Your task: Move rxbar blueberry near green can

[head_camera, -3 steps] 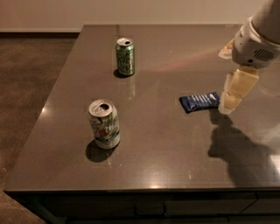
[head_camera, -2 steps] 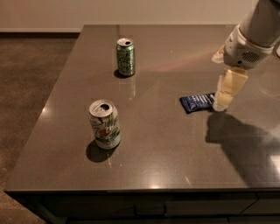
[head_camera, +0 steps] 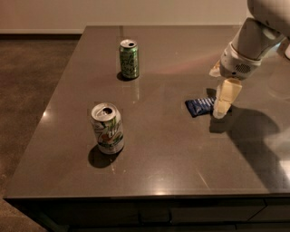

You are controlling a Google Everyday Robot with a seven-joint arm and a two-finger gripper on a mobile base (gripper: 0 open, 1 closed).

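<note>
Currently the claw (head_camera: 221, 108) hangs low over the right part of the desk (head_camera: 181, 158). It points down, with its pale tip at the right end of the bar (head_camera: 199, 106). Whether it touches the wrapper cannot be told from this view. The claw is spread wide open. The arm (head_camera: 247, 47) comes in from the upper right corner, white and grey, with a rounded housing just above the claw. Its shadow falls dark on the desk to the right of the claw and toward the front.

The bar lies flat on the desk, dark blue, its long side running roughly left to right and rising slightly toward the right. It sits right of the desk's middle, well apart from both cans.

The green can (head_camera: 129, 59) stands upright toward the far left of the desk, its opened silver top showing. A pale can (head_camera: 107, 129) with green and orange marks stands upright nearer the front left, also opened, with a shadow at its base. The two cans are well apart from each other.

The desk top is dark and glossy. A brown floor (head_camera: 31, 90) lies to its left and a pale wall (head_camera: 113, 13) runs behind it.
</note>
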